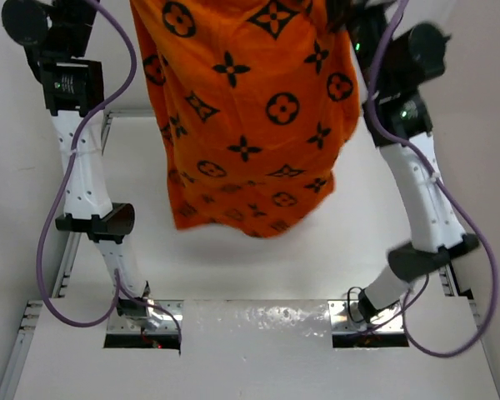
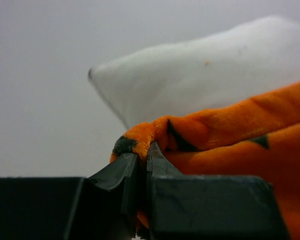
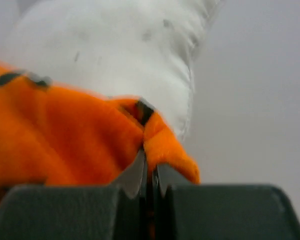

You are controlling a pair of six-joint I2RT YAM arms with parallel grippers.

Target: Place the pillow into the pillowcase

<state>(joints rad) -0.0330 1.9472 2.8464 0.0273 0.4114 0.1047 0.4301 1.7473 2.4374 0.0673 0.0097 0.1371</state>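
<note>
Aloft, 1 orange pillowcase (image 1: 250, 117), 1 white pillow (image 2: 200, 75) poking out

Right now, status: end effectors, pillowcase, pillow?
Left end effector shut on pillowcase edge. Right end effector likewise. Pillow end showing beyond the rim. Nothing in the way.

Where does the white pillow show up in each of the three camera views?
Top external: not in view; only the hanging pillowcase shows.
Left wrist: the pillow fills the upper centre and right, above the pillowcase.
Right wrist: pillow at upper left and centre, above the pillowcase.
Shared landmark: the pillowcase, orange in all three views.
</note>
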